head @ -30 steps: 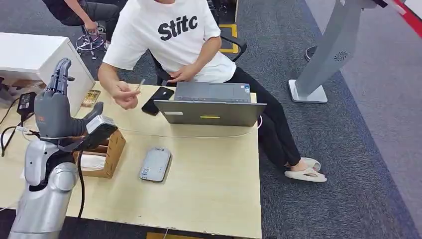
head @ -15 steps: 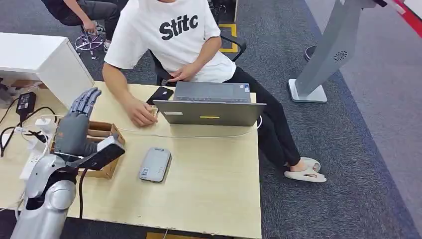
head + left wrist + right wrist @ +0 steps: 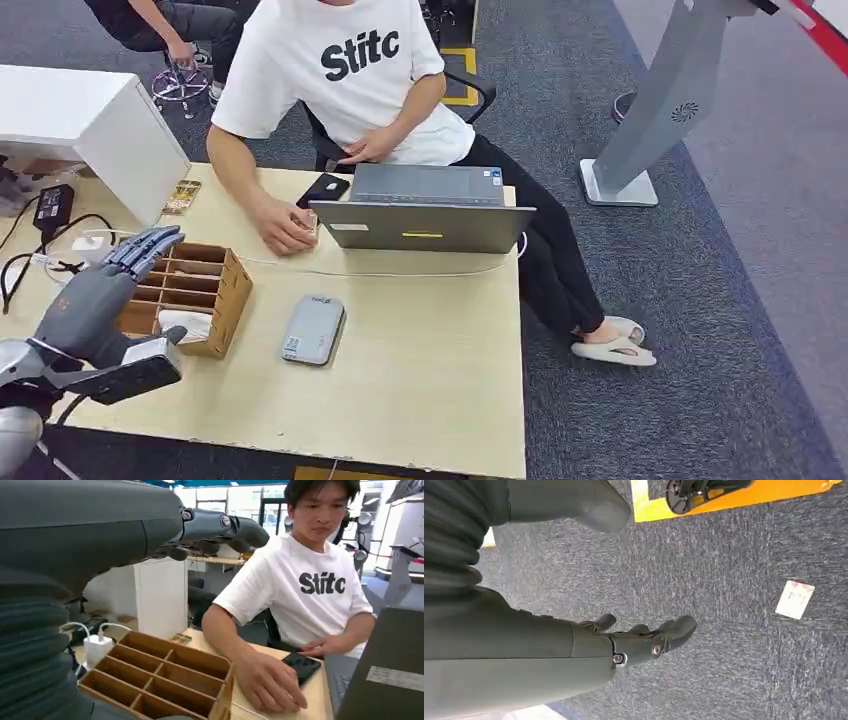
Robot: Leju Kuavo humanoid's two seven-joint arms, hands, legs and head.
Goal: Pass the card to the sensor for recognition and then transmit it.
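Observation:
My left hand hovers over the near-left end of a wooden divided box, fingers spread and holding nothing; in the left wrist view its fingers reach out above the box. A grey sensor pad lies flat on the table to the right of the box. A small patterned card lies on the table by the white cabinet. A person's hand rests on the table beside the laptop; I cannot tell if it holds a card. My right hand hangs over carpet, empty, fingers loosely extended.
An open grey laptop and a black phone sit at the table's far side before the seated person. A white cabinet, chargers and cables crowd the left. A white item lies in the box.
My left arm has dropped and pulled back from a raised position to the table's near-left corner. The person's hand, which held a thin card up, has come down beside the laptop.

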